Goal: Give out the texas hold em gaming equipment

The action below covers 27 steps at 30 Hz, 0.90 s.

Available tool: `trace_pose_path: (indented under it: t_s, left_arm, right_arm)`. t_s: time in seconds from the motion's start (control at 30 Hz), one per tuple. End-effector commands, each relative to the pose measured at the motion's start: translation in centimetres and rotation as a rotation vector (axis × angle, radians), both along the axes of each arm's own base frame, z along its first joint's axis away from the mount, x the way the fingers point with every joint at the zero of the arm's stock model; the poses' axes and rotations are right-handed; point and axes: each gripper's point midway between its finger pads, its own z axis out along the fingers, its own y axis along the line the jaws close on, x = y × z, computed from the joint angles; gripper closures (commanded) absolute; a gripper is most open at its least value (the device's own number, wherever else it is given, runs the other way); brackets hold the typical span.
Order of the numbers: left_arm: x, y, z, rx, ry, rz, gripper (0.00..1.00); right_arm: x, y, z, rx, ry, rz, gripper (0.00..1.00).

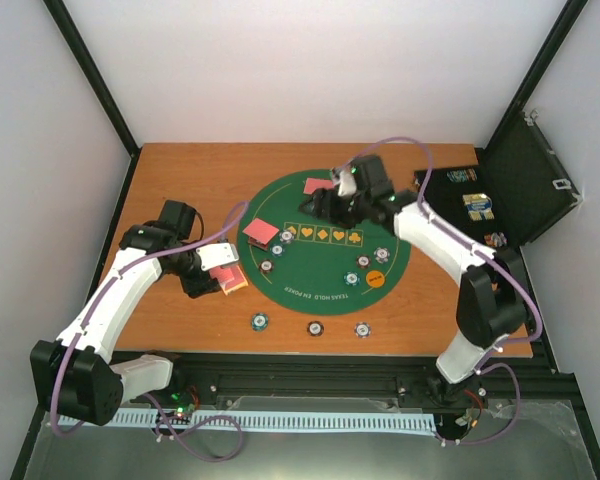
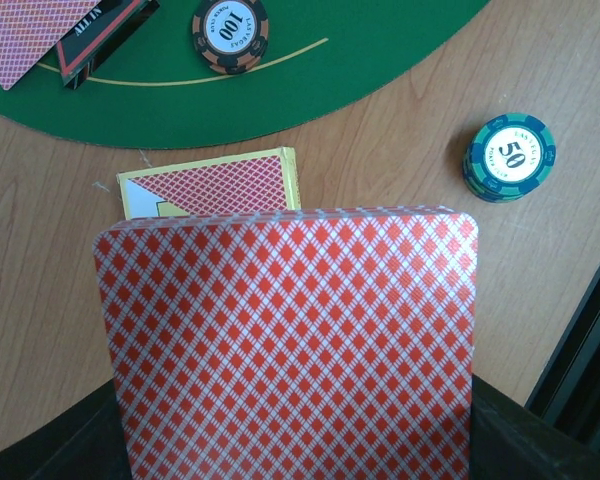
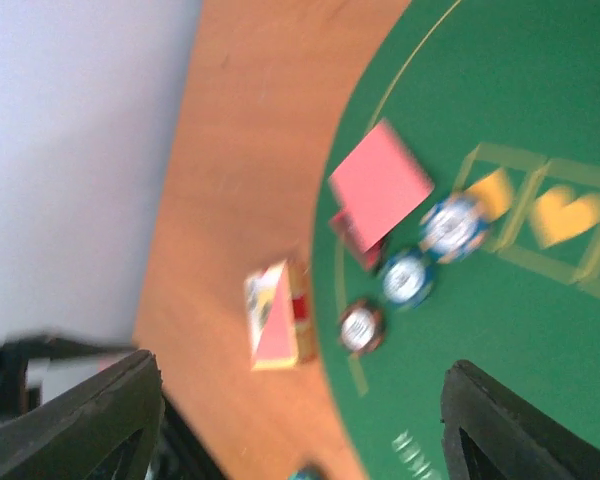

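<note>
My left gripper hovers over the wood just left of the mat, shut on a stack of red-backed playing cards that hides its fingers. Just beyond the stack lies a card box. On the mat, more cards rest on a black marker, with three chips beside them. My right gripper is open and empty over the mat's far side, near a single card. An orange button and three chips sit on the mat's right part.
Three chips lie in a row on the wood in front of the green mat. A black hinged case stands open at the back right with items inside. A 50 chip sits near the table's front edge.
</note>
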Motion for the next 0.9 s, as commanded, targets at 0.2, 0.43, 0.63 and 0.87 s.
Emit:
trace_pose_path:
  t_s: [0.2, 0.43, 0.63, 0.87]
  left_arm:
    - [0.6, -0.5, 2.0, -0.044, -0.043, 0.007, 0.99]
    - [0.4, -0.5, 2.1, -0.042, -0.053, -0.003, 0.99]
    - [0.4, -0.5, 2.3, -0.042, -0.056, -0.005, 0.99]
    - [0.3, -0.7, 2.6, -0.055, -0.056, -0.006, 0.99]
  right_arm:
    - [-13.0, 9.4, -0.7, 0.217, 0.012, 0.208, 0.22]
    - [-15.9, 12.4, -0.7, 0.281, 0.027, 0.281, 0.22]
    - [-16.8, 14.4, -1.2, 0.318, 0.052, 0.318, 0.22]
    - [-17.4, 16.8, -1.3, 0.348, 0.074, 0.359, 0.23]
